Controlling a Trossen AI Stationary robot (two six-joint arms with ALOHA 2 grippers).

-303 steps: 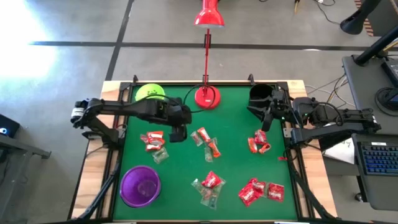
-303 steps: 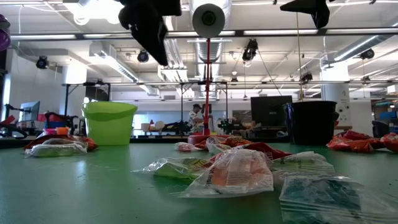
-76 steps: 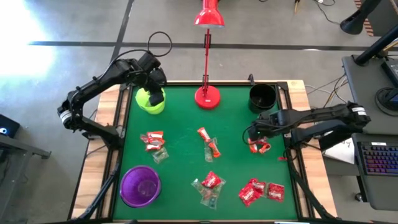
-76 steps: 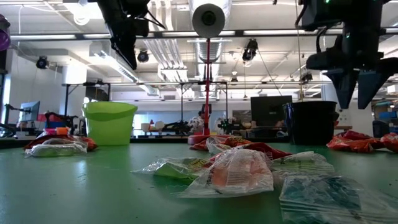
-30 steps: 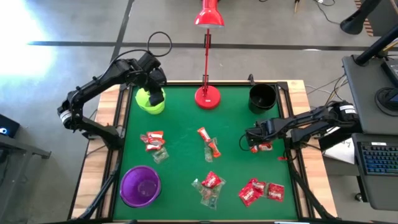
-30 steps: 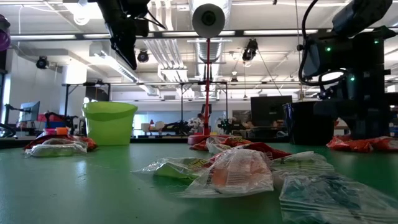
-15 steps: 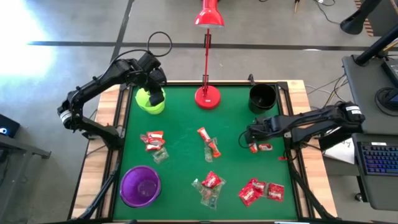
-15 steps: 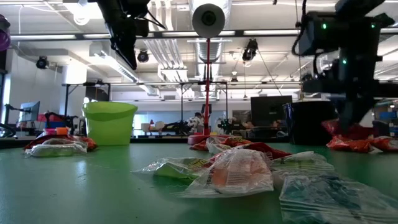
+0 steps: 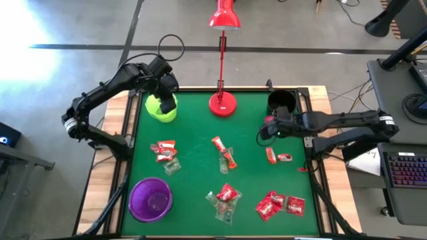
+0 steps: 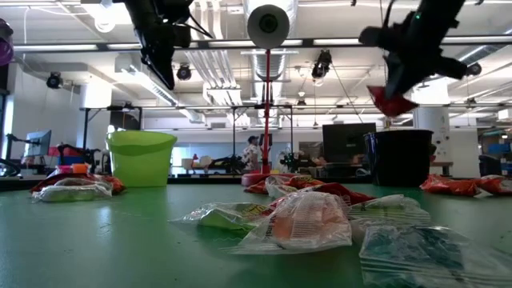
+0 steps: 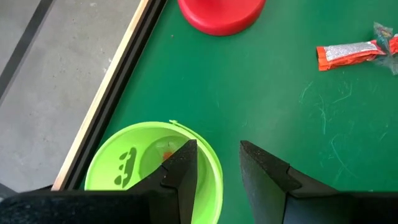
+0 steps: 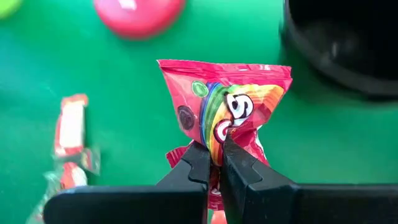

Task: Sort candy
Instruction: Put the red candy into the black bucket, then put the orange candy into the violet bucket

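While the left gripper [image 11: 214, 165] is held open above the lime-green cup [image 9: 161, 107] at the worktop's far left corner, a red candy packet [image 12: 225, 106] is pinched in the right gripper [image 12: 214, 155], raised clear of the worktop [image 9: 193, 143] near the black cup [image 9: 281, 102] by the far right corner.

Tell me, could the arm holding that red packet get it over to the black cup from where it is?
Probably yes. The right end effector holds the red candy in the air just beside the black cup, whose mouth is open, with nothing between them.
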